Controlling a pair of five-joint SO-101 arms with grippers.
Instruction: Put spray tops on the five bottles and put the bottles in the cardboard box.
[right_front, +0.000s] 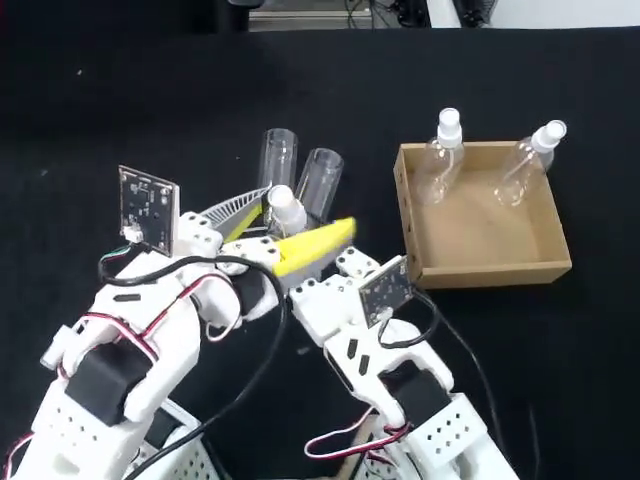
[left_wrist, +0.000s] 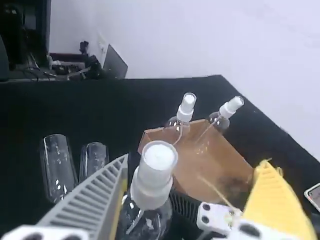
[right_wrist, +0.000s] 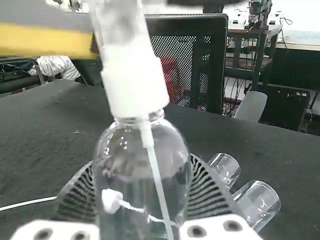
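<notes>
A robotics lab or workshop is shown.
A table (right_front: 150, 90) draped in black cloth is set by a plain white wall (left_wrist: 200, 35), with cables (left_wrist: 65, 67) heaped at its far edge; beyond it, a black mesh panel (right_wrist: 190, 55) and desks (right_wrist: 260, 25) loaded with wired equipment are seen.

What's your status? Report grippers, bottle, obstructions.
Right gripper shut on bottle, spray top on. Left gripper open around that top. Two topped bottles in cardboard box; two untopped bottles lie beyond the grippers, off the box route.
</notes>
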